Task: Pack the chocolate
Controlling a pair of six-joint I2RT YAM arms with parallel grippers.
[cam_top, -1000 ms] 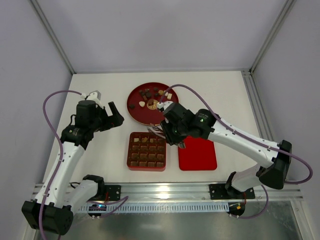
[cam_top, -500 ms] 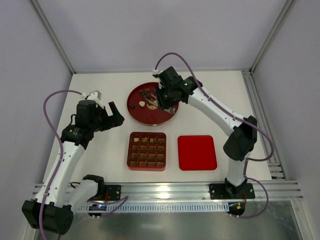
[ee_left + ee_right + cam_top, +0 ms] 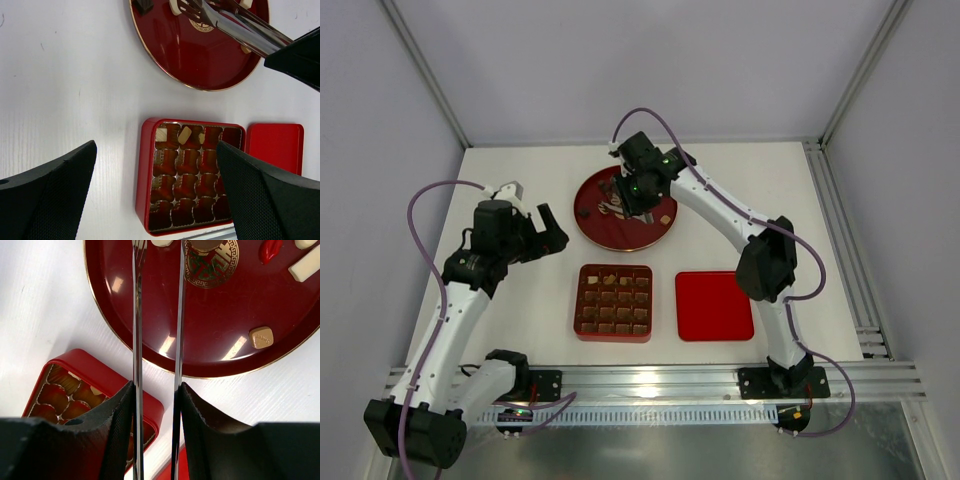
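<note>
Chocolate pieces lie on a round red plate (image 3: 630, 232): a dark one (image 3: 584, 212) at its left, a tan one (image 3: 261, 337) and a white one (image 3: 306, 267). The red grid box (image 3: 613, 302) holds a few pieces in its top row, among them a cream one (image 3: 161, 134). My right gripper (image 3: 156, 390) is shut on metal tongs (image 3: 136, 315), whose tips reach over the plate's far left part (image 3: 616, 203); the tong tips are apart. My left gripper (image 3: 545, 230) is open and empty, left of the plate.
The flat red lid (image 3: 714, 305) lies right of the box. White walls with metal posts close in the table on three sides. A rail runs along the near edge.
My right arm has swung with the tongs from over the box back to the plate's far left side. The left arm has not moved.
</note>
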